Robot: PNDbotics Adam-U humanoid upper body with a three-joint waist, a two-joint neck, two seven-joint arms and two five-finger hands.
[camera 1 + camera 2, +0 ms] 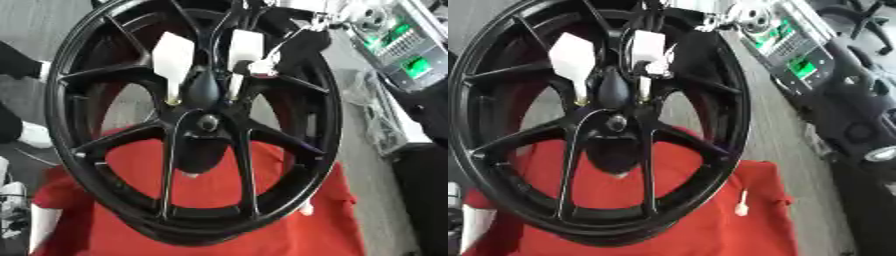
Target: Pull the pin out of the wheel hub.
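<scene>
1. Right hand [267, 66] comes down from the top right corner in the left eye view and sits right by the right pin [245, 47]. I cannot tell if it is open or closed, or if it has the pin
2. In the same view the black wheel hub [70, 125] stands up tall on a red cloth [262, 230]. It leans a little
3. Two pins with white tops stick out just above the middle of the wheel. The left pin [172, 60] is beside the right one, with a dark lump between them
4. The right eye view shows the same wheel from a bit to the side. Each pin goes down to a small gold end where it meets the wheel
5. This view also shows a small white thing [743, 202] lying on the cloth near the wheel's low edge. I cannot tell what it is
6. The other hand shows in no view
7. I think the job is still at the start, since both pins sit in the wheel
8. To do it well, hold the white top of one pin and pull straight along the pin, not sideways
9. Pull slowly, because the wheel only stands on its edge and a hard tug could tip it
</scene>
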